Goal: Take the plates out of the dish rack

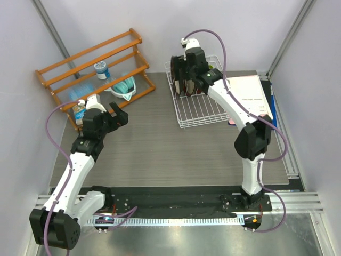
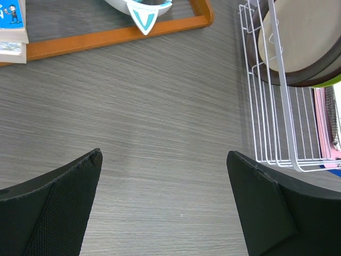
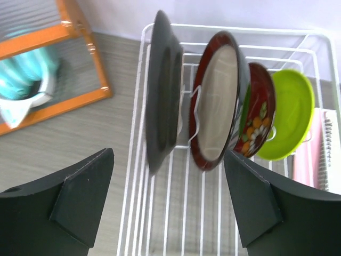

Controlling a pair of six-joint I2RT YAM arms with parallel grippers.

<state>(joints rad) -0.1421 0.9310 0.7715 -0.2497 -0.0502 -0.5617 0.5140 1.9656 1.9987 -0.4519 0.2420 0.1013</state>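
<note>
The white wire dish rack (image 1: 205,114) stands at the back right of the table; it also shows in the right wrist view (image 3: 176,213) and the left wrist view (image 2: 277,138). Several plates stand on edge in it: a dark-rimmed plate (image 3: 162,90), a dark red-rimmed plate with cream centre (image 3: 216,101), a patterned dark red plate (image 3: 258,112) and a lime green plate (image 3: 290,114). My right gripper (image 3: 168,176) is open, hovering above the rack's plates (image 1: 184,80). My left gripper (image 2: 165,181) is open and empty over bare table, left of the rack (image 1: 109,114).
An orange wooden slatted shelf (image 1: 90,66) stands at the back left with a teal bowl-like item (image 1: 125,86) and small containers (image 1: 101,70). A white and pink book (image 1: 250,96) lies right of the rack. Walls close in both sides.
</note>
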